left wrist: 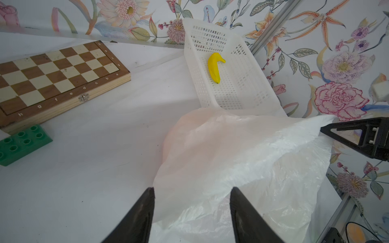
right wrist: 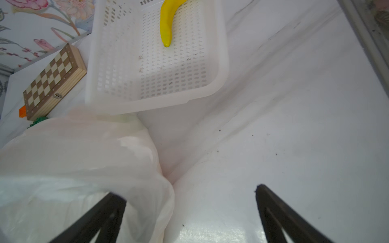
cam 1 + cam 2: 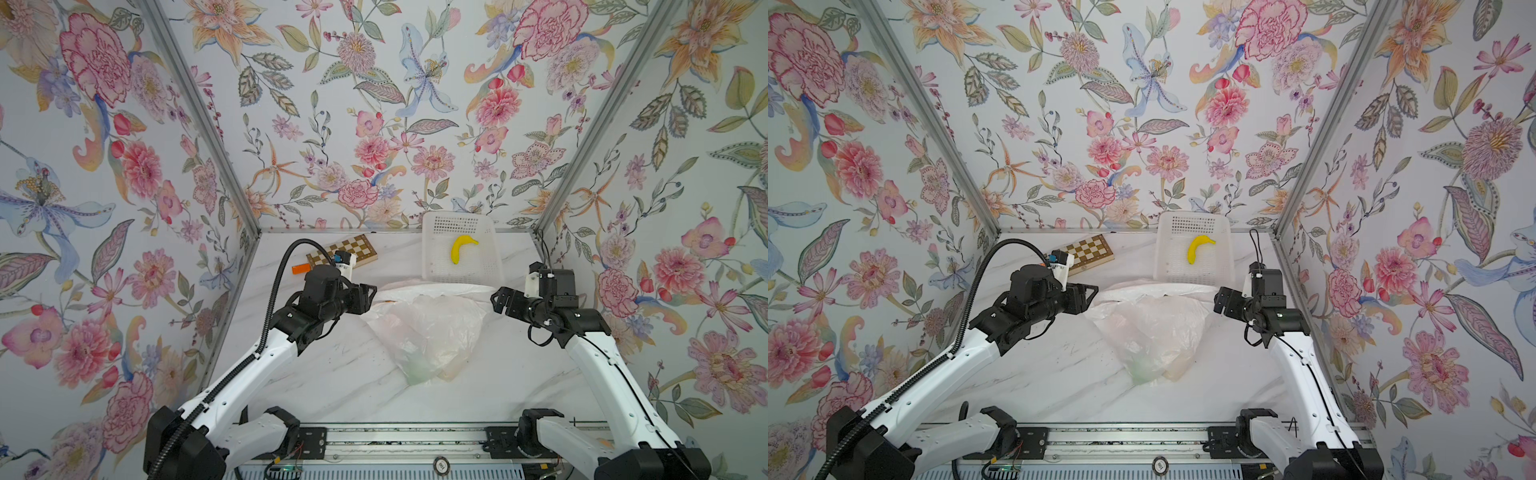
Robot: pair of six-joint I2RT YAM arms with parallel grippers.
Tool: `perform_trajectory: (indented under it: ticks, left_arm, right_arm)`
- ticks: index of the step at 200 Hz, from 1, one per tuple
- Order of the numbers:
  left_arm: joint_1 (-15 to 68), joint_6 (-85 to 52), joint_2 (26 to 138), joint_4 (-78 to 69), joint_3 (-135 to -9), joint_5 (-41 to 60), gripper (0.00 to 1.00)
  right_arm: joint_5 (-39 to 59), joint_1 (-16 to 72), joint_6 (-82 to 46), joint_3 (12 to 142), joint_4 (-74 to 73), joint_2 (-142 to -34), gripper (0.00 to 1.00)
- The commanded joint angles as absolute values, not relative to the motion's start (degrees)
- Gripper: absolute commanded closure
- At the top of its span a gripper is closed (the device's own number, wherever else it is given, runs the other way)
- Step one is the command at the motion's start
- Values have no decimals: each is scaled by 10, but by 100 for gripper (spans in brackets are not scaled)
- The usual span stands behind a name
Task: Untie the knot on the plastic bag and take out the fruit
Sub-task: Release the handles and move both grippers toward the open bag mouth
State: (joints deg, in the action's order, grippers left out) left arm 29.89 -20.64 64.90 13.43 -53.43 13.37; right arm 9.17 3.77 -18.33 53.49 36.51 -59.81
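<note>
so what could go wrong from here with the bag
1. Film of the plastic bag seems draped over one of the fingers of the right tool; backing off could snag and drag it.
2. The bag's far edge lies against the white basket rim; a tug may shove the basket.
3. No knot shows; the open left tool, film between its fingers, may pinch plain film.

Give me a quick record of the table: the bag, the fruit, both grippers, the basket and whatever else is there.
bag: centre of table, crumpled, translucent white
knot: not visible
fruit: inside bag, only faint green and orange tints
left gripper: open, at bag's left edge
right gripper: open, at bag's right edge
basket: back of table, holds a banana
other: chessboard and green brick, back left
</note>
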Motion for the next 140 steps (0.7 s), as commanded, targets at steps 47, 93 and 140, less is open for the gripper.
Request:
perform_trajectory:
  ticks: [47,93,140]
  left_arm:
    - [305,-16,677,180,-650,246,25]
    - [359,165,803,305,-780,256,21]
    - [373,185,918,300,-847,277,20]
  right_arm:
    - [122,88,-229,610,388,-566,1]
    - [103,176,-244,665,394,-591,1]
    - [133,237,-237,677,413,-618,1]
